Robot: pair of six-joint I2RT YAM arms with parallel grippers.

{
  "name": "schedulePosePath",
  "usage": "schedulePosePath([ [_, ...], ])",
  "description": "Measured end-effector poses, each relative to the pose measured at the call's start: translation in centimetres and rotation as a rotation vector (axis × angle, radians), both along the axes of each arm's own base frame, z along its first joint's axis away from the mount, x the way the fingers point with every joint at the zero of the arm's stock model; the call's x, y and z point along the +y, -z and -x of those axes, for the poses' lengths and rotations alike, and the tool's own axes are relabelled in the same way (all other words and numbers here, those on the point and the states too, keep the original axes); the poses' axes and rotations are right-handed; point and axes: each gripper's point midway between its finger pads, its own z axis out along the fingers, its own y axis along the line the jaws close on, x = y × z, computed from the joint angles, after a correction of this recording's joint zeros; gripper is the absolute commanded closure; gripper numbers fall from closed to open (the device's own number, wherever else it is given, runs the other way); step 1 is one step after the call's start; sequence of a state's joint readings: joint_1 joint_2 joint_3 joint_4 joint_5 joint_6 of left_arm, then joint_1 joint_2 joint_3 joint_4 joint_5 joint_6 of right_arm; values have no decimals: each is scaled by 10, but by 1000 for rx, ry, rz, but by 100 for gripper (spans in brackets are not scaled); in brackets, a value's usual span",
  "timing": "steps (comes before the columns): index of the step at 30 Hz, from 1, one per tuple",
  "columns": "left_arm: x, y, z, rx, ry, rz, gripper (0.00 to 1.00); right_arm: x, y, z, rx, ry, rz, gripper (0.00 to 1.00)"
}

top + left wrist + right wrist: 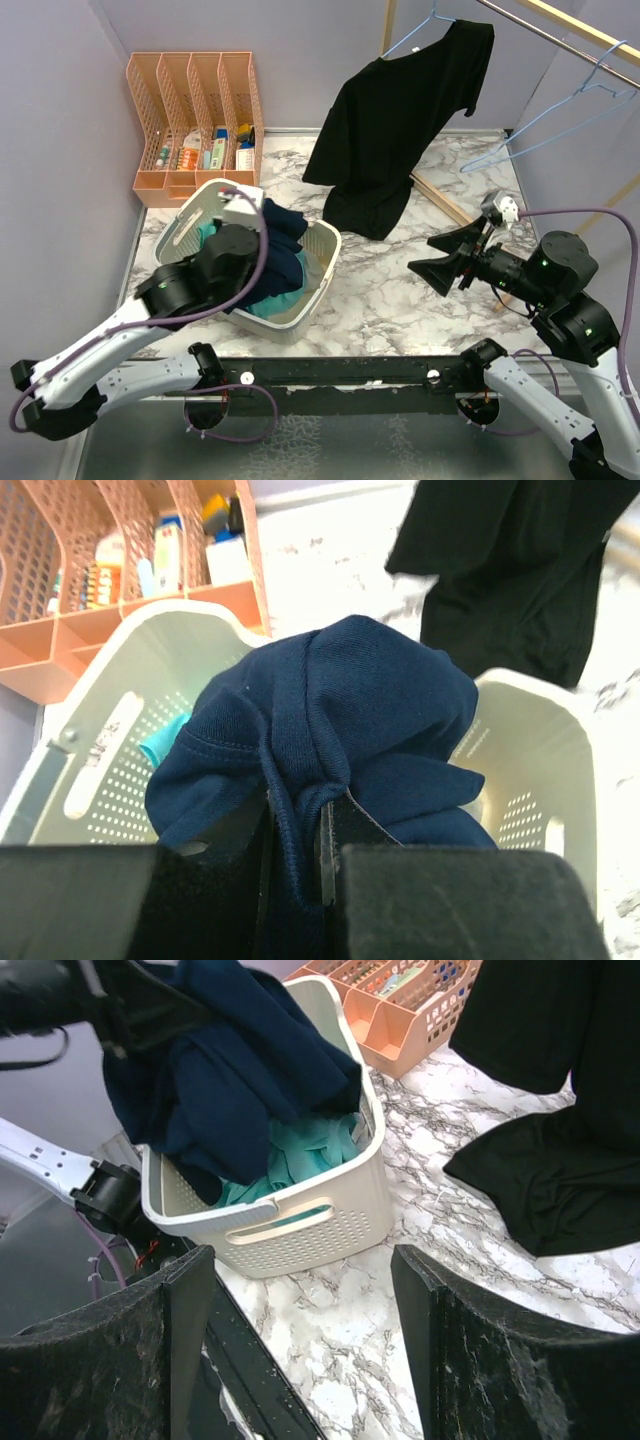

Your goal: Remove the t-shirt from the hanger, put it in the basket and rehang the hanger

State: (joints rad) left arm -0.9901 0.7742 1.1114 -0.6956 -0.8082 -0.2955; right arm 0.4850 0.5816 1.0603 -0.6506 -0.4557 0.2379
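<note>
Let the navy cloth (pixel 340 700) clenched in the left claw (pixel 297 825) fall into the basket (pixel 322 250) at 9 o'clock, then bring the released right claw (pixel 424 254) from 3 o'clock to the shirt (pixel 400 120) on its hanger (pixel 410 38) at 1 o'clock, tugging one shoulder off sideways.

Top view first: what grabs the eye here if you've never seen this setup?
A black t-shirt hanging on a pale blue hanger at the back right. On the left, a white basket of clothes, with the left arm's jaws shut on a navy garment over it. The right arm's jaws stand open, empty.
</note>
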Motion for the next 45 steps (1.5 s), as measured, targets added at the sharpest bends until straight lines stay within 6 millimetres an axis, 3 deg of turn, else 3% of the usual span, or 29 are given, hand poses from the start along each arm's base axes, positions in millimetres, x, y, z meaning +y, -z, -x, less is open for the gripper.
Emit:
schedulePosePath([
  [5, -33, 56, -16, 129, 28, -137, 100, 0, 6, -1, 13, 1, 12, 30],
  [10, -32, 122, -14, 284, 31, -147, 100, 0, 9, -1, 22, 0, 18, 30],
  [13, -23, 152, -13, 368, 7, -111, 79, 0, 12, -2, 28, 0, 22, 30],
  [15, -19, 169, -13, 417, -4, -84, 60, 0, 13, -2, 31, 0, 24, 30],
  [21, -30, 209, -20, 559, 16, -16, 31, 2, 18, -5, 47, -1, 33, 30],
  [25, -37, 220, -21, 619, 47, 13, 3, 5, 22, -9, 66, -5, 42, 30],
  [27, -41, 209, -21, 604, 70, 39, 1, 7, 24, -11, 77, -11, 47, 30],
  [30, -47, 167, -26, 508, 115, 94, 1, 9, 27, -12, 89, -21, 51, 31],
  [33, -46, 98, -29, 328, 167, 168, 1, 14, 27, -14, 96, -39, 50, 34],
  [36, -34, 25, -20, 120, 198, 243, 1, 20, 29, -19, 117, -60, 52, 35],
  [39, -12, -21, -5, -51, 188, 291, 1, 29, 31, -31, 150, -72, 56, 36],
  [42, 8, -42, 5, -161, 158, 311, 1, 40, 23, -50, 171, -71, 53, 37],
  [45, 16, -34, 5, -188, 129, 289, 1, 54, 6, -75, 174, -69, 41, 37],
])
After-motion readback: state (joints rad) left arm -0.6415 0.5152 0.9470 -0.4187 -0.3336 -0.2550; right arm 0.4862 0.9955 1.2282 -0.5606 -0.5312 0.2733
